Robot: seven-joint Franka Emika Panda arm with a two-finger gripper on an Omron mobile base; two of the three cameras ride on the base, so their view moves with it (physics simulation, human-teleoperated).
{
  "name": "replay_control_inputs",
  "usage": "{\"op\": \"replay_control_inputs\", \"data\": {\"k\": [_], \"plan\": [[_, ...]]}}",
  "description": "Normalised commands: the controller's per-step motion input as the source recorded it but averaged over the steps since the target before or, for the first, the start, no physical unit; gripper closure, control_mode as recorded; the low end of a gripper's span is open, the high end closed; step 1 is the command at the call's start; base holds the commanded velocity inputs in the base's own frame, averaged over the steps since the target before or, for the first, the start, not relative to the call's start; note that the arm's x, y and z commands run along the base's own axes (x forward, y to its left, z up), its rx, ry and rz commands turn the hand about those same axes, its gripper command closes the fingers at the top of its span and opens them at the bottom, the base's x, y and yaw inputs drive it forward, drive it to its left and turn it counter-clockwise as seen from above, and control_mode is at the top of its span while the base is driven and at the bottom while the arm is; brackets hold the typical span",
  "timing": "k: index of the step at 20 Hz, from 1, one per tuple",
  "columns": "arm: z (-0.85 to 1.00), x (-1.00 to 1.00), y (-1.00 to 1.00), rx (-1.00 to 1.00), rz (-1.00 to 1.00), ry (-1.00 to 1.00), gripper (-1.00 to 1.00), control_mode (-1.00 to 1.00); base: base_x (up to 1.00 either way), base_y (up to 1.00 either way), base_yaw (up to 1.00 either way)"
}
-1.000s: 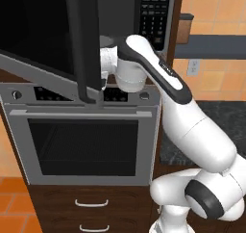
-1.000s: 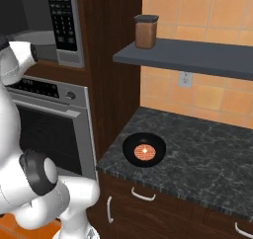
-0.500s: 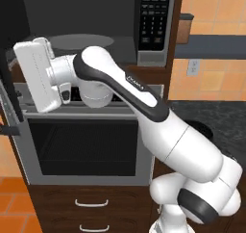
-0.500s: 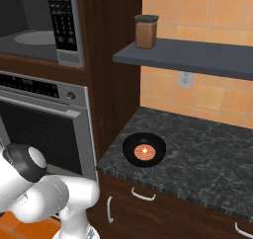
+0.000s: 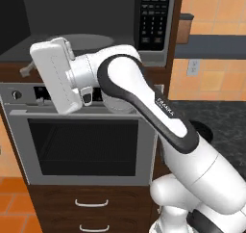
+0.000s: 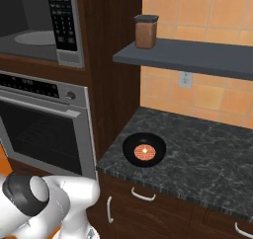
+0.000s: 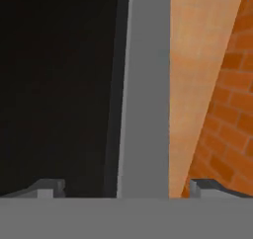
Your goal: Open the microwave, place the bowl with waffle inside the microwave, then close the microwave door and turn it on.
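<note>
Microwave (image 5: 96, 30) stood open just behind the pincer, turntable bare. Microwave door (image 7: 64, 90) filled the space ahead of the pincer (image 7: 121, 186), fingertips (image 7: 49, 187) spread, holding nothing. Bowl (image 6: 144, 149) with waffle (image 6: 144, 152) sat on tabletop (image 6: 207, 159), well apart.

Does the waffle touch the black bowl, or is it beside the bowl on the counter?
Touching. In the right base view the waffle lies inside the bowl, in the middle of its floor, with the black rim around it on every side.
</note>
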Motion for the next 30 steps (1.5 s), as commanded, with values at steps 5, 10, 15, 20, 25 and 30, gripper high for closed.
{"op": "replay_control_inputs", "data": {"k": [5,10,15,20,25,30], "plan": [[-0.13,-0.25,-1.0,-0.08,-0.15,-0.48,-1.0,-1.0,0.0,0.0,0.0],[-0.14,0.0,-1.0,-0.18,-0.13,-0.41,-1.0,-1.0,0.0,0.0,0.0],[-0.18,0.0,-1.0,-0.18,-0.16,-0.28,-1.0,-1.0,0.0,0.0,0.0],[-0.44,0.0,-1.0,-0.12,-0.22,-0.18,-1.0,-1.0,0.0,0.0,0.0],[-0.51,0.06,-1.0,-0.07,-0.26,-0.04,-1.0,-1.0,0.0,0.0,0.0],[-0.75,0.02,-1.0,-0.01,-0.31,0.0,-1.0,-1.0,0.0,0.0,0.0]]}}
